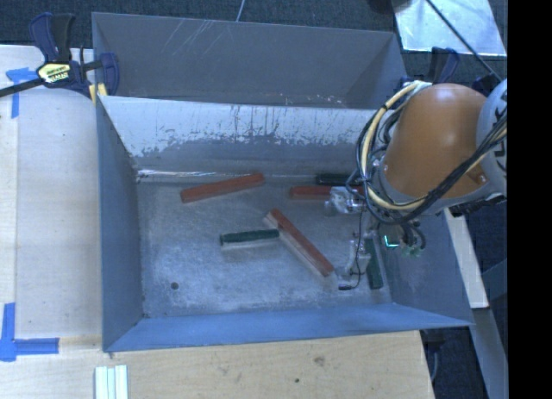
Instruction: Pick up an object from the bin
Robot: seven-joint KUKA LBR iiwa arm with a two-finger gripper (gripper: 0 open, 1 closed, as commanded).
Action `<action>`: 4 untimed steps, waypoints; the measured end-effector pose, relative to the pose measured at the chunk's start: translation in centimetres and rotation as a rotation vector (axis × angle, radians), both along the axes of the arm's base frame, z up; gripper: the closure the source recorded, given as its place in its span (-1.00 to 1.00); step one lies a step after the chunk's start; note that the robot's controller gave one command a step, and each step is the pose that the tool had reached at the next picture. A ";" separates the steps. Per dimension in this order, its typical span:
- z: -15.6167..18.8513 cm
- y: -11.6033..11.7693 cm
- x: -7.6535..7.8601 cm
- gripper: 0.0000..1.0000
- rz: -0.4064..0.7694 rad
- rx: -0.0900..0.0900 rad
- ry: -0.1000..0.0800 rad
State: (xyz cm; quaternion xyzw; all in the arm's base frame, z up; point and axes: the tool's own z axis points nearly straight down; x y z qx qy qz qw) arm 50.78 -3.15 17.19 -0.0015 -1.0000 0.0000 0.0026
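Reaching into the grey metal bin [121, 242] from the right, the KUKA arm [493, 117], its wrist under a rounded orange cover [435, 143] ringed with yellow and black cables [373, 143], holds its hand [348, 280] low over the lower right part of the bin floor. The hand's tip stands at the lower right end of a long reddish-brown stick [297, 242], which lies flat and slants from the middle of the floor down toward the right. Whether the two touch cannot be told, nor whether the hand is open or closed. Just right of the hand, a short dark green piece [374, 273] lies close to the right wall. Left of the slanted stick, near its upper end, a dark green bar [250, 237] lies almost level, with a pale strip along its lower edge. Farther back, along the foot of the far wall, a second reddish-brown stick [222, 188] lies slightly tilted, its right end the higher in the view. To its right a shorter reddish piece [307, 191] lies level, and a small dark object [333, 179] sits just beyond it, beside the arm's cables. The floor around them is scuffed and pale.
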 end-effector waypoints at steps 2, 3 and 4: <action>-1.5 -1.0 1.8 -1.00 -0.125 0.001 -0.014; -8.0 -0.1 3.4 -1.00 -0.146 -0.002 -0.007; -9.5 3.7 0.5 1.00 -0.268 -0.001 -0.008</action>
